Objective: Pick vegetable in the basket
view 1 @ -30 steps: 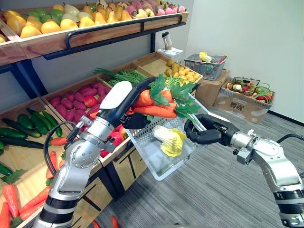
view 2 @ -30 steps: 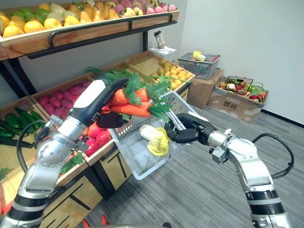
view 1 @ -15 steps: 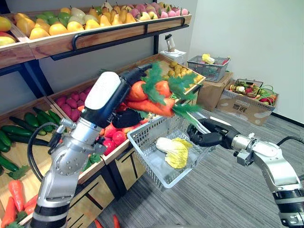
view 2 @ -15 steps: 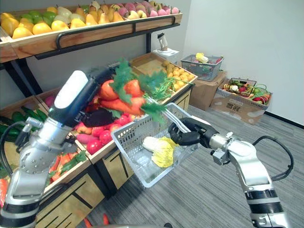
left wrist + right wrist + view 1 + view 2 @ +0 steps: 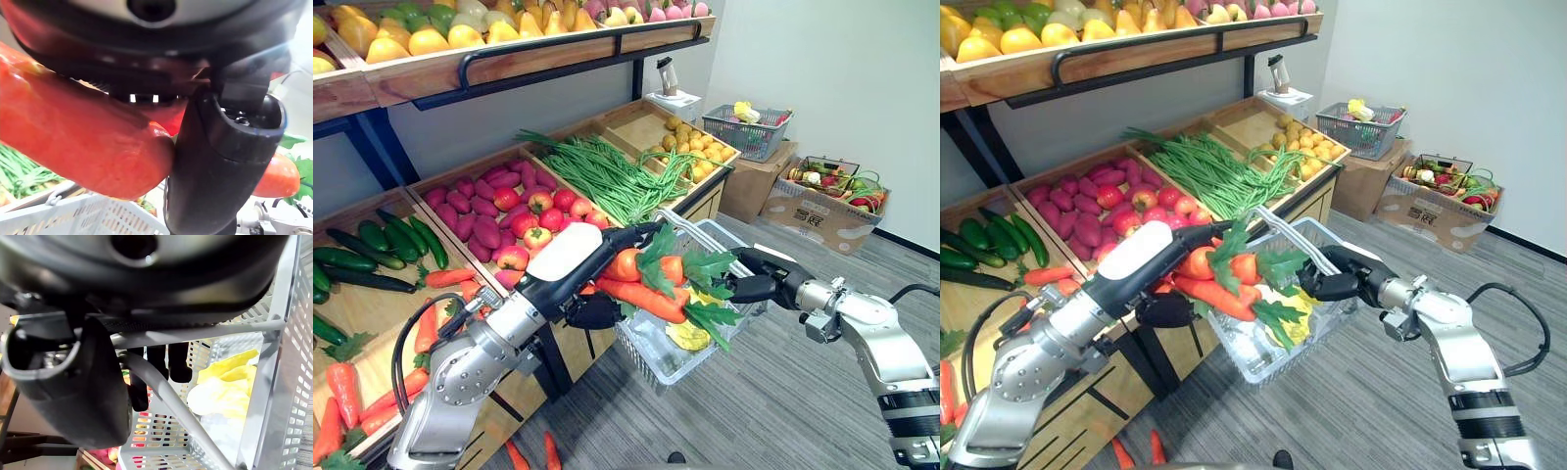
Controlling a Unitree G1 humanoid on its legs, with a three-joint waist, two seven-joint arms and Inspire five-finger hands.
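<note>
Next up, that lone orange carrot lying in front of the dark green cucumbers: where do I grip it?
Across the middle of the lone orange carrot, from above: it lies flat and sideways on the wooden shelf, dark green cucumbers close behind, near side open.

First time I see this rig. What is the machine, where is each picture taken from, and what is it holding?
This is a humanoid robot with two arms and dark hands. The two wide pictures come from cameras on its head, looking down; the two close ones come from cameras on its wrists. Its left hand is closed round a bunch of carrots, held over a grey basket. Its right hand grips the basket's handle. A yellow-white cabbage lies in the basket. Behind are wooden shelves with green beans and cucumbers.
</note>
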